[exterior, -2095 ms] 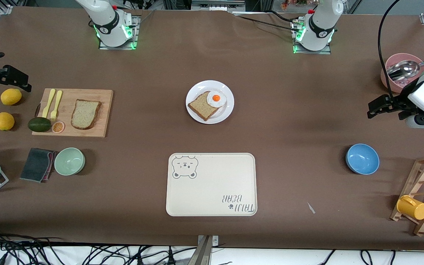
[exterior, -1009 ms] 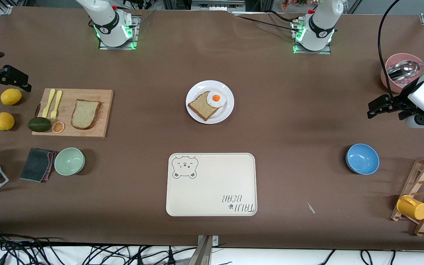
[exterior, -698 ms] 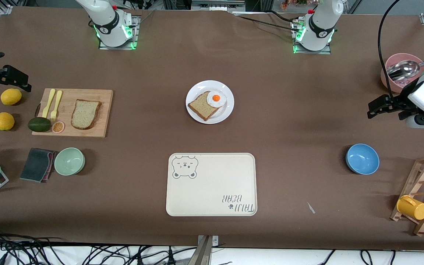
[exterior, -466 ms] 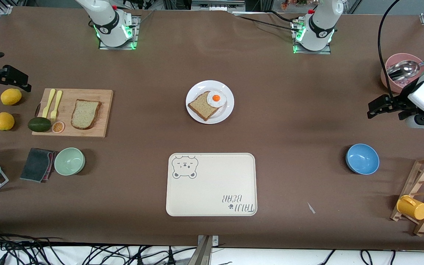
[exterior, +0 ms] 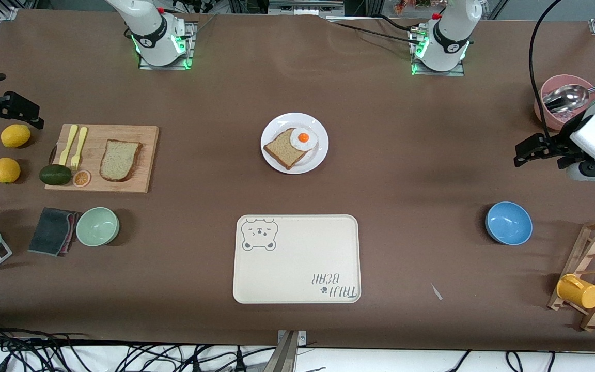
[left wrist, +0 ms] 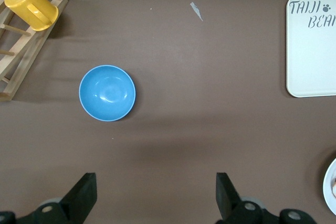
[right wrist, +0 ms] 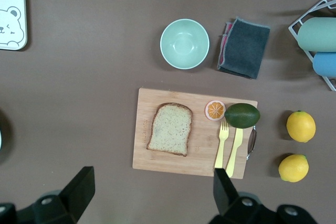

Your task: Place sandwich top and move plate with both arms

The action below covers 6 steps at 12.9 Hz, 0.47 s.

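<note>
Sandwich top (exterior: 120, 160) flat on cutting board (exterior: 142, 181), right-arm end. Plate (exterior: 318, 157) mid-table w/ darker slice + egg, farther than tray (exterior: 297, 279). Left gripper (left wrist: 156, 198) jaws spread, empty, over bare table near blue bowl (left wrist: 107, 93). Right gripper (right wrist: 152, 195) spread, empty, prob. over table just beside the board.

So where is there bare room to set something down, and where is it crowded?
Bare cloth lies between the plate and the tray, and between the tray and the blue bowl. The tray itself is empty. The cutting board is crowded: sandwich top, fork, avocado, with lemons beside.
</note>
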Tool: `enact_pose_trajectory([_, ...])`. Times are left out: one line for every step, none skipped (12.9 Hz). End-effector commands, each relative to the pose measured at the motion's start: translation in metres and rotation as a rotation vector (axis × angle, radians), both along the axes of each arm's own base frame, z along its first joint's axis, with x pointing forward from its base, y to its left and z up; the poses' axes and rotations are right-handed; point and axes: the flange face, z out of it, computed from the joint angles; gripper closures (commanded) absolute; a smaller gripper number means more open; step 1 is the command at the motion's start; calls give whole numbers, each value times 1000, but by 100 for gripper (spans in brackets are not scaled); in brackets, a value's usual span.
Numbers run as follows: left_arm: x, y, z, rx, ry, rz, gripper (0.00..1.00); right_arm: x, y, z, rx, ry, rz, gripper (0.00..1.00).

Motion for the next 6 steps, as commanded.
enact_pose_trajectory([2, -3, 3, 17, -15, -2, 0, -6, -3, 8, -14, 14, -2, 0])
enact_pose_trajectory([2, -3, 2, 17, -13, -2, 0, -6, -4, 7, -18, 18, -5, 0])
enact_pose_trajectory([2, -3, 2, 18, -13, -2, 0, -5, -6, 5, -20, 18, -7, 0])
enact_pose_trajectory([2, -3, 2, 18, -13, -2, 0, -3, -8, -1, -34, 33, -8, 0])
enact_pose_trajectory([2, -3, 3, 18, -15, -2, 0, 2, -9, -16, -47, 62, -7, 0])
enact_pose_trajectory([2, -3, 2, 18, -13, -2, 0, 4, -9, -24, -52, 80, -8, 0])
